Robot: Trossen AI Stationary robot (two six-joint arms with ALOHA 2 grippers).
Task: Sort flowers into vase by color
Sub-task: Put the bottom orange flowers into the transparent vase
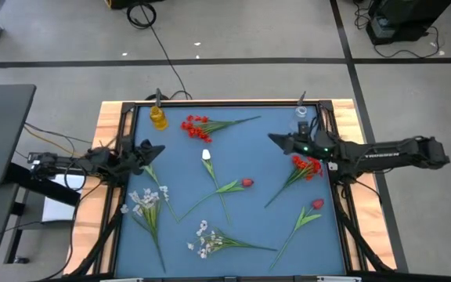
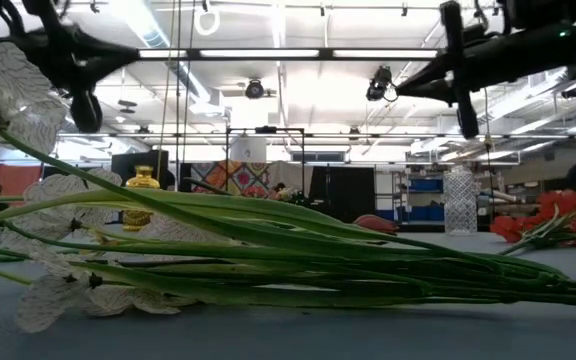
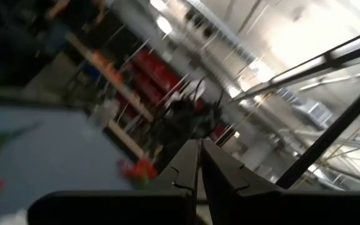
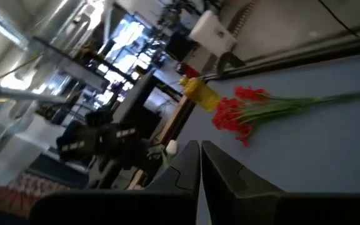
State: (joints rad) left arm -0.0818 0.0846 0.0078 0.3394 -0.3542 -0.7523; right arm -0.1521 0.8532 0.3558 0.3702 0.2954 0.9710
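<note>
Left gripper (image 1: 158,149): fingers together, empty, above table's left edge | Right gripper (image 1: 274,139): fingers together, empty, beside clear vase (image 1: 301,125) | Flowers (image 1: 210,124): lying on blue table (image 1: 241,168)

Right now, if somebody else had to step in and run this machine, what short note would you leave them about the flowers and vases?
Left gripper: jaws shut, empty, raised by the table's left edge. Right gripper: jaws shut, empty, raised beside the clear glass vase.
Yellow glass vase stands at the back left; both vases look empty.
All flowers lie on the blue mat: red blossom clusters and, red buds and, white tulip, white sprays and.
Done: nothing. Left: every stem.
</note>
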